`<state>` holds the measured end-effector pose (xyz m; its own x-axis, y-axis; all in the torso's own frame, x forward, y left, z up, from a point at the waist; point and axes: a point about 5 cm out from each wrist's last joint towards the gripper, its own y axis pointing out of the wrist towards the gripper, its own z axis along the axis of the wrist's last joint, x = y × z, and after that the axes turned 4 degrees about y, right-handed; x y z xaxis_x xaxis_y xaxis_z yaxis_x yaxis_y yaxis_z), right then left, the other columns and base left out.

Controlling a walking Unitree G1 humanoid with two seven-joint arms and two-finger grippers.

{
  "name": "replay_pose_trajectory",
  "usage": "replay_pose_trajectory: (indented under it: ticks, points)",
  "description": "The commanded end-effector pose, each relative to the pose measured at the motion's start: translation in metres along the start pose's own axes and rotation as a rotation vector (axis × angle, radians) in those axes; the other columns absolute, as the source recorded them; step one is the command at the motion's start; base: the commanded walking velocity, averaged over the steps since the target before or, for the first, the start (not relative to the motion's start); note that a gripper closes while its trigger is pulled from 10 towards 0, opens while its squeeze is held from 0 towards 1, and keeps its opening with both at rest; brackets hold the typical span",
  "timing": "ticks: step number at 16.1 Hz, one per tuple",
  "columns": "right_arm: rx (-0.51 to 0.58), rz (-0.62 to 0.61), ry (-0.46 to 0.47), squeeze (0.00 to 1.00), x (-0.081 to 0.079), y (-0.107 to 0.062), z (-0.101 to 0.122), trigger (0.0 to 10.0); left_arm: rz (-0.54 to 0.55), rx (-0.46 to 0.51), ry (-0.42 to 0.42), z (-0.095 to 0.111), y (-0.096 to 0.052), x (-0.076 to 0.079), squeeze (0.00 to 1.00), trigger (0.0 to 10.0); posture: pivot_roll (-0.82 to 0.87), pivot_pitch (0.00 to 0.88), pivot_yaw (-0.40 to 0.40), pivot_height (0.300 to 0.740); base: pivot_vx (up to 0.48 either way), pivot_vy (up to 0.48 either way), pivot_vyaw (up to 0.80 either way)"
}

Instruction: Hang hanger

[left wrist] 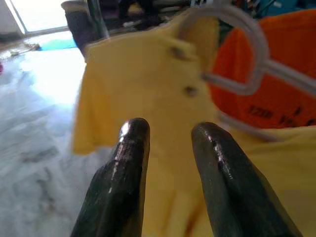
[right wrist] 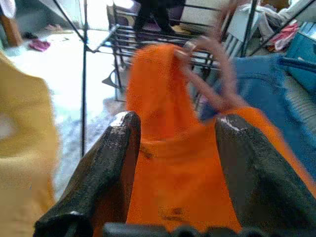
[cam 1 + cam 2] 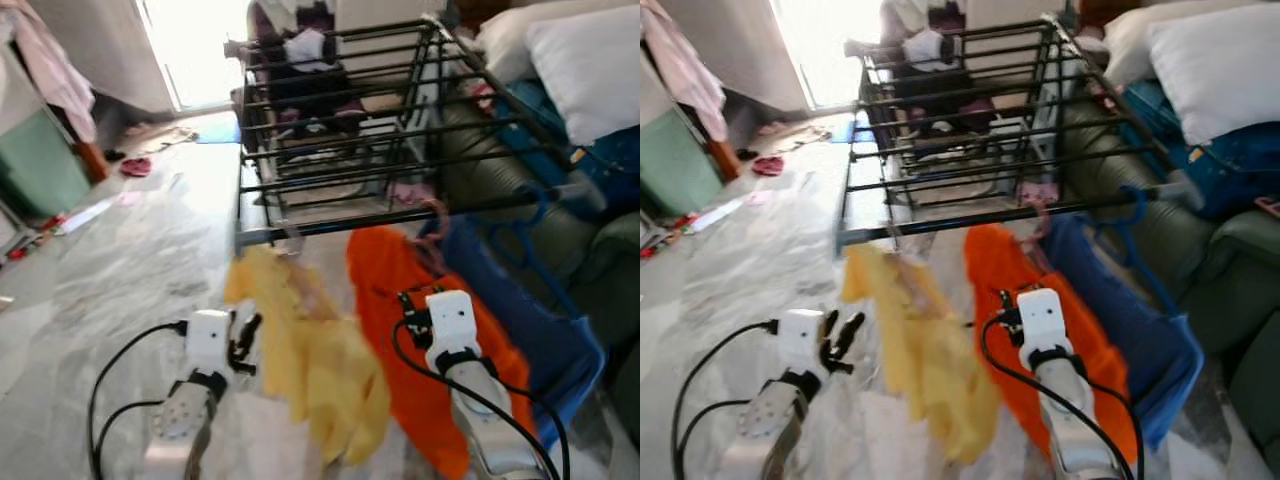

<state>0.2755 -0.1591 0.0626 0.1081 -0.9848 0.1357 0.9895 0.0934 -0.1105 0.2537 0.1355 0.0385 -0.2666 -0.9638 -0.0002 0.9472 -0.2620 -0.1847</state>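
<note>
Hanging from the black drying rack (image 3: 380, 215) at twelve o'clock, the hanger (image 1: 247, 54) carries a limp yellow shirt (image 3: 320, 370); grip its stiff hook. Left tool (image 1: 170, 136) and right tool (image 2: 175, 128) gape, empty.

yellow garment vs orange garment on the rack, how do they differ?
The yellow garment hangs toward the robot's left, by the left gripper; the orange garment hangs right of it, by the right gripper. The yellow garment's hanger is pale, the orange garment's pinkish. Both hang from the drying rack front bar.
</note>
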Motion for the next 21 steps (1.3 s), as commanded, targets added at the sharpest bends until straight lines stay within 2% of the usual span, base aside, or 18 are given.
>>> replay_pose_trajectory:
  ticks: [1,6,16,17,19,21]
  points:
    - [0.048,0.010,0.013,0.00,-0.007,0.003,0.011,10.0,0.023,-0.011,0.020,-0.001,-0.004,-0.012,0.00,10.0,-0.06,0.000,0.102,0.740,0.000,0.000,0.00]
    - [0.050,0.004,0.019,0.00,-0.008,0.002,0.010,10.0,0.006,-0.029,0.037,-0.002,-0.004,-0.011,0.00,10.0,-0.06,0.000,0.107,0.740,0.000,0.000,0.00]
    - [0.057,-0.008,0.020,0.00,-0.008,0.002,0.012,10.0,-0.023,-0.044,0.039,-0.004,-0.004,-0.008,0.00,10.0,-0.06,0.000,0.110,0.740,0.000,0.470,0.00]
    - [0.055,-0.014,0.019,0.00,-0.006,0.002,0.011,10.0,-0.029,-0.046,0.060,-0.003,-0.004,-0.008,0.00,10.0,-0.06,0.000,0.110,0.740,0.000,0.000,0.00]
    - [0.052,-0.024,0.018,0.00,-0.005,0.002,0.011,10.0,-0.058,-0.055,0.039,-0.005,-0.004,-0.005,0.00,10.0,-0.06,0.000,0.111,0.740,0.000,0.000,0.00]
    - [0.050,-0.032,0.019,0.00,-0.005,0.003,0.011,10.0,-0.170,-0.075,0.038,-0.007,-0.005,0.001,0.00,10.0,-0.06,0.000,0.112,0.740,0.000,0.000,0.00]
